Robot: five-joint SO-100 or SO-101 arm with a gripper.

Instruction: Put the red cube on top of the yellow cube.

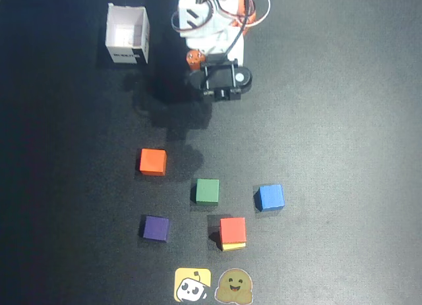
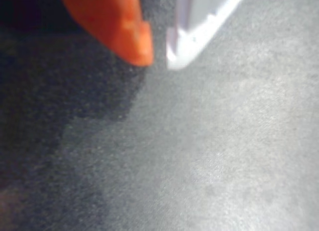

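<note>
Across the whole overhead view runs the dark matte tabletop [image 1: 343, 120], with the white-and-orange robot arm [image 1: 211, 28] folded up at the top edge and its tool [image 2: 159, 59] pulled in close to the base, nowhere near the blocks. Up top left sits an open white cardboard box [image 1: 128, 33]. Lower down there's the cube bunch: small matte red cube [image 1: 233, 229] sitting right on top of the pale yellow cube [image 1: 233, 246], only a thin yellow strip peeking out underneath. Around them are a lighter orange cube [image 1: 153, 161], green cube [image 1: 208, 191], blue cube [image 1: 270, 197] and purple cube [image 1: 156, 228]. Wrist view shows the orange and white fingertips nearly together, tiny gap, holding nothing.
</note>
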